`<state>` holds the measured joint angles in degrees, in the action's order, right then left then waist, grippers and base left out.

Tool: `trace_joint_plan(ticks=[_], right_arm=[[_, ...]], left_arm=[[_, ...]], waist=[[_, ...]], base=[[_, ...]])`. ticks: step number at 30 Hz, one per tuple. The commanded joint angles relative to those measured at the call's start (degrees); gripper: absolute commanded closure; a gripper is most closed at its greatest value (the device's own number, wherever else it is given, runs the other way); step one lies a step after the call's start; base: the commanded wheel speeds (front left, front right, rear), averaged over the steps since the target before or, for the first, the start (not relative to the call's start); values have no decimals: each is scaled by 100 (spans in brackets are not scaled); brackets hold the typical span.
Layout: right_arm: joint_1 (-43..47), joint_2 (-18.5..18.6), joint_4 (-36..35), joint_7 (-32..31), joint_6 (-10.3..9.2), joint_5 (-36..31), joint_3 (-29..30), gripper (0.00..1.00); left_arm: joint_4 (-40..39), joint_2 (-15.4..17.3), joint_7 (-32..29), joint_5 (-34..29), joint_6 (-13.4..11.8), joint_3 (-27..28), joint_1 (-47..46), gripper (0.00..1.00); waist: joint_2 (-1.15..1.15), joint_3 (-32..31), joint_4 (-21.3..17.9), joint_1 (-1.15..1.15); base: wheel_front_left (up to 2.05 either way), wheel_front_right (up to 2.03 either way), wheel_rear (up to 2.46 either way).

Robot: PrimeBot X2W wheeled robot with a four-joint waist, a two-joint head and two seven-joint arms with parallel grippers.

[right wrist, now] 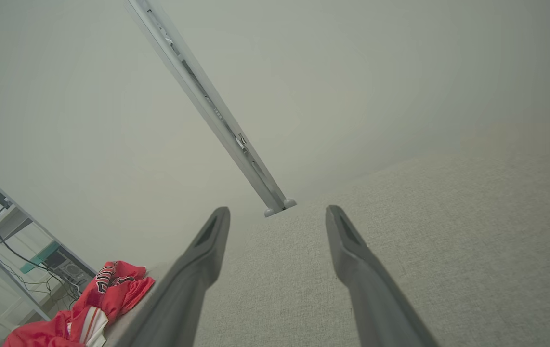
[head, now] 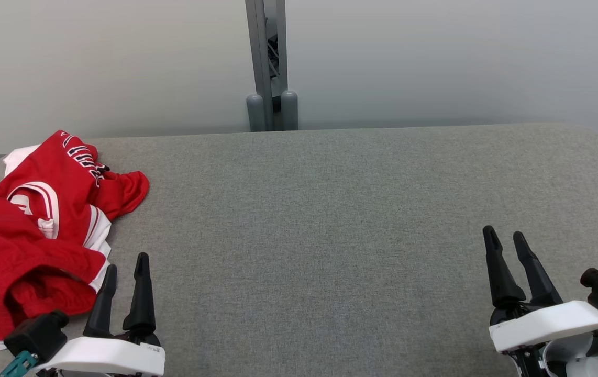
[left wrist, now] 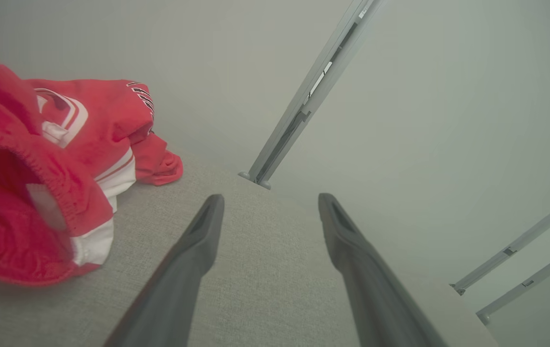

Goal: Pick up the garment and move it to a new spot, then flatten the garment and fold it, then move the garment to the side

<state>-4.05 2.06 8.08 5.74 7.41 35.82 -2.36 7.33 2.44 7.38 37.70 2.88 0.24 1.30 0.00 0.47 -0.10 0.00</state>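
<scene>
A crumpled red garment with white stripes and trim lies bunched at the left end of the grey fabric table. It also appears at the left of the left wrist view, garment, and small at the lower left of the right wrist view, garment. My left gripper stands open just right of the garment's near edge, nothing between its fingers. At the lower right my right gripper is open and empty, far from the cloth.
A grey metal post with two rounded feet rises behind the table's far edge, between pale wall panels. The table's corners are rounded. A shelf with cables stands beyond the table's left end.
</scene>
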Motion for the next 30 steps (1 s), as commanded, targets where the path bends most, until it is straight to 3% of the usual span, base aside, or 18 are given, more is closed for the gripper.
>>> trace_joint_plan(ticks=[1, 30], right_arm=[[-42, 51, -63, 70, 9, -175, -17, 0], [-114, 80, 124, 524, 10, -1906, -208, 0]], left_arm=[[-45, 45, 52, -178, -31, -3, -19, 0], [235, 102, 435, -1904, -150, 3, 27, 0]], waist=[[0, 0, -1, 0], [0, 6, -11, 0]], base=[[0, 0, 0], [0, 0, 0]])
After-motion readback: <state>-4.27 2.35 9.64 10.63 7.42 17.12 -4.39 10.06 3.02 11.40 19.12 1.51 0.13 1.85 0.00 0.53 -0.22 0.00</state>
